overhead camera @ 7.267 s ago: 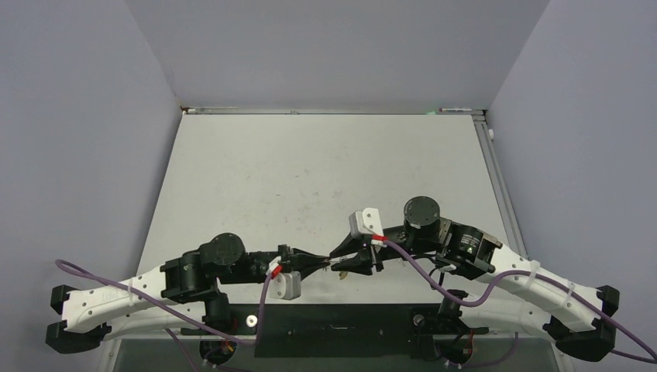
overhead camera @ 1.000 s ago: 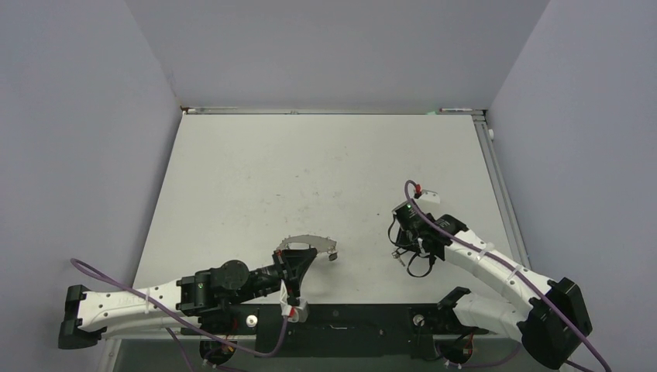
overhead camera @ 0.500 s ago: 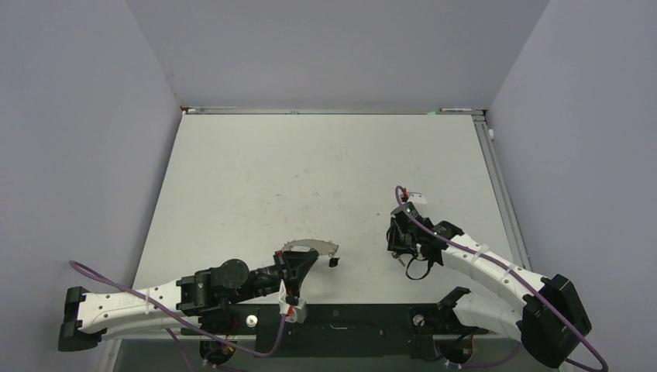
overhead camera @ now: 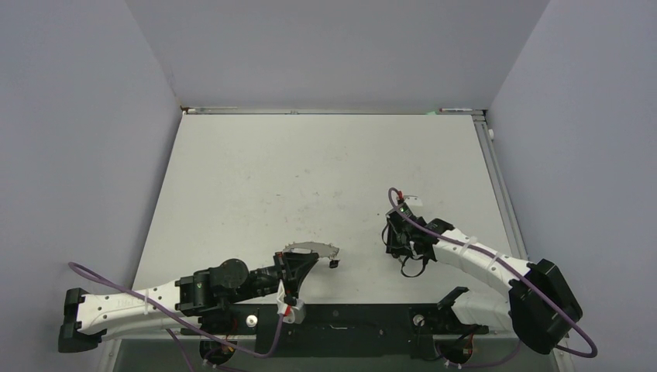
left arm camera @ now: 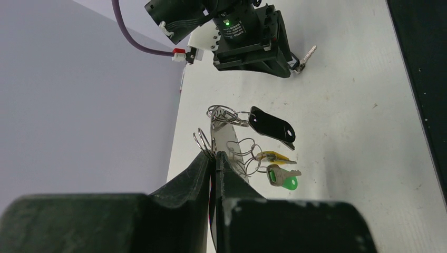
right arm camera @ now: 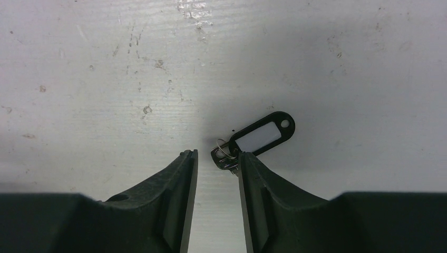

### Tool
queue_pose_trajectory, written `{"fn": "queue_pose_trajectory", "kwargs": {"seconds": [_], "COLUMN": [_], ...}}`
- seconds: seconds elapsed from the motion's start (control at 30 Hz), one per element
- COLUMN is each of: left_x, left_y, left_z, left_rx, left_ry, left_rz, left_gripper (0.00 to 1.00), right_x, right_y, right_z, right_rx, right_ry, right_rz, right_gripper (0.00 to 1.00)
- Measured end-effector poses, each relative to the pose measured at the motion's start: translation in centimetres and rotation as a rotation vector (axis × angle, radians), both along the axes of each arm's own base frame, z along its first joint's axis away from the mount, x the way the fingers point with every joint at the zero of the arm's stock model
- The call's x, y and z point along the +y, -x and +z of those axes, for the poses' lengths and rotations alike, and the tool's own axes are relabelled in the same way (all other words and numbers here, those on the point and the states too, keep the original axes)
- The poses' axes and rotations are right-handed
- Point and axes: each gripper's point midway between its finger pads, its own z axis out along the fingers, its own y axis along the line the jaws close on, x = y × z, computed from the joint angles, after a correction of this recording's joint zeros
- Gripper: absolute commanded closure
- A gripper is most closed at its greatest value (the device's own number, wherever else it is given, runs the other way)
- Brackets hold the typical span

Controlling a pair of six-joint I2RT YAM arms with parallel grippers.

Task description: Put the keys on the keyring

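Note:
My left gripper (overhead camera: 298, 263) is shut on the edge of the keyring (overhead camera: 310, 247), a large flat grey hoop held up near the table's front. In the left wrist view the fingertips (left arm camera: 215, 156) pinch the keyring (left arm camera: 220, 136). Keys with black (left arm camera: 271, 126), yellow (left arm camera: 274, 157) and green (left arm camera: 283, 180) tags hang from it on small wire rings. My right gripper (overhead camera: 396, 242) points down at the table, open. In the right wrist view its gripper (right arm camera: 216, 154) stands over a key with a black-framed white tag (right arm camera: 261, 134); the key head touches the right finger (right arm camera: 248, 163).
The white table (overhead camera: 310, 170) is walled by grey panels on three sides. A black mounting rail (overhead camera: 341, 318) runs along the near edge. The right arm's purple cable (overhead camera: 465, 252) loops over its wrist.
My right gripper has moved down and to the right over the table. My left gripper has tilted the keyring slightly lower and stays shut on it.

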Motion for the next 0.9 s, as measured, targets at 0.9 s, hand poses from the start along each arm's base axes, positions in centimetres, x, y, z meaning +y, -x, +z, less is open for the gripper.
{"fn": "queue_pose_trajectory", "kwargs": {"seconds": [0.9], "left_x": [0.0], "left_y": [0.2], "left_z": [-0.1], "left_rx": [0.015], "left_ry": [0.004], "left_rz": [-0.011], "left_gripper": [1.0], "right_x": [0.2], "right_y": [-0.1], "right_z": [-1.2], "right_rx": [0.032], "right_ry": [0.019], "right_rz": [0.015], "right_gripper": [0.95]}}
